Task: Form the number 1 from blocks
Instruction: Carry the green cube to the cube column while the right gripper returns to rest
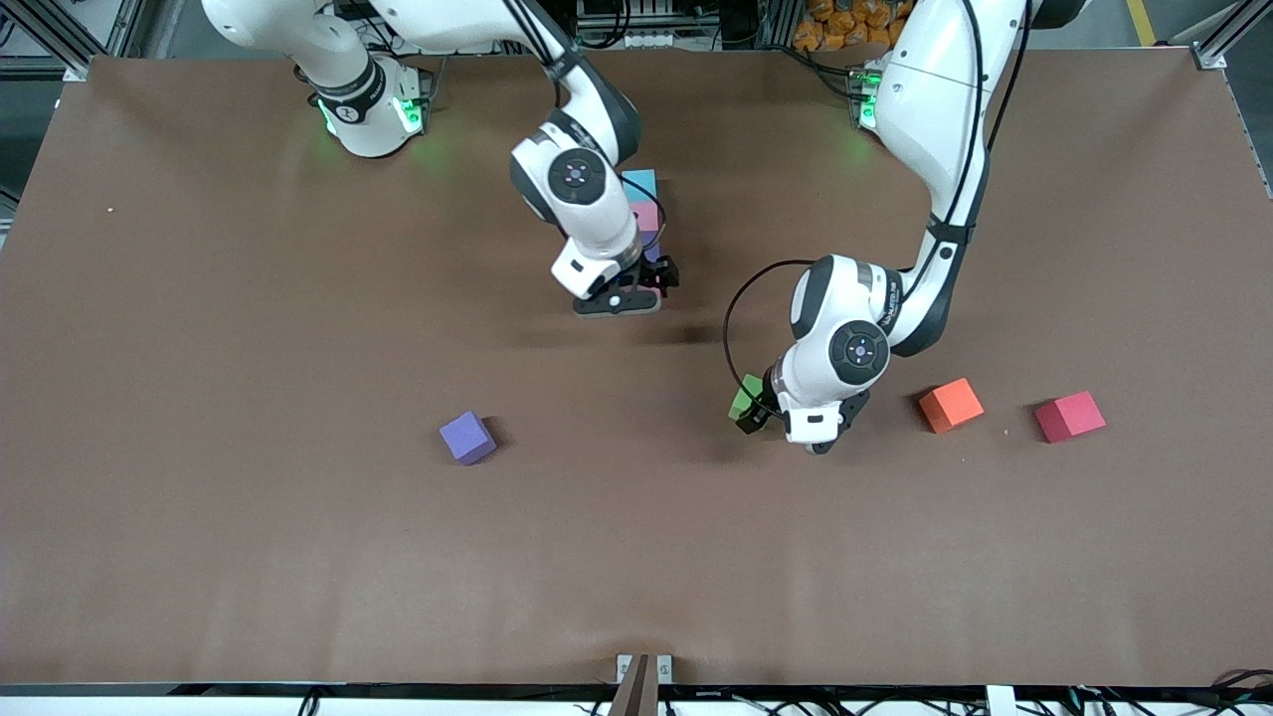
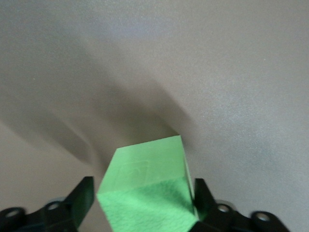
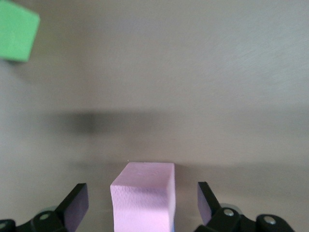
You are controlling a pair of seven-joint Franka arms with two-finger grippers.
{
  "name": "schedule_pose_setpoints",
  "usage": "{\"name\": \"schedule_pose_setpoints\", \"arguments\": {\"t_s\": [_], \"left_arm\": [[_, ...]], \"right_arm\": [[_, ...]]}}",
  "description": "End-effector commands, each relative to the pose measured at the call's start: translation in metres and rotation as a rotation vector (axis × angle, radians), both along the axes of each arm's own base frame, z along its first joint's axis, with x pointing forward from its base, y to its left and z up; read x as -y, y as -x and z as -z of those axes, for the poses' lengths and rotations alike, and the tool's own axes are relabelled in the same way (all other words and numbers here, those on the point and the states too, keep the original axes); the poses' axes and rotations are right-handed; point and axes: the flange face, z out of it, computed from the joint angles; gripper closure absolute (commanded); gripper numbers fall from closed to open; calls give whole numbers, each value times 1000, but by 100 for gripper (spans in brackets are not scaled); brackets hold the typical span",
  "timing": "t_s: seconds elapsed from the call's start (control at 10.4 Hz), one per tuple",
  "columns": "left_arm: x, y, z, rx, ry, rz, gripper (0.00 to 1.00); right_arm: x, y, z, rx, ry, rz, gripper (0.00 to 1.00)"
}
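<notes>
Seeing, left gripper: our jaws close around green block.
Right gripper: we stand wide apart, astride pink block, not touching.
Purple block: alone, nearer camera.

Purple cube, orange cube, red cube

We see bare table along the camera edge and around the lone purple cube. The right gripper crowds the blue cube and pink cube. The left gripper blocks the green cube; the orange cube and red cube stand apart beside it.
</notes>
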Motion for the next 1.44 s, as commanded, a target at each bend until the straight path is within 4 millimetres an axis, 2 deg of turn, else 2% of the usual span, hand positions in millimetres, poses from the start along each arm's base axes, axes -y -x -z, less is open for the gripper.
{"name": "schedule_pose_setpoints", "arguments": {"t_s": [0.0,0.1,0.19,0.38,0.48,0.58,0.77,0.96,1.15,1.35], "left_arm": [[19,3,-4,32,17,112,97],[27,7,-9,57,23,237,100],[45,18,-10,81,26,412,100],[68,33,-10,94,37,554,100],[75,38,-9,96,56,603,100],[84,45,-8,90,68,627,100],[102,56,-11,92,87,651,100],[117,60,-19,103,109,653,100],[135,71,-21,102,130,661,100],[153,82,-22,108,136,686,100]], "right_arm": [[52,-20,-55,-26,-9,48,0],[78,-39,-69,1,19,28,0],[105,-57,-79,61,108,-56,0],[149,-99,-111,135,248,-141,0],[171,-121,-136,137,268,-211,0],[199,-142,-162,128,276,-209,0],[239,-169,-226,142,279,-138,0],[287,-181,-277,150,275,-48,0],[340,-173,-321,167,215,47,0],[378,-161,-348,130,187,112,0]]}}
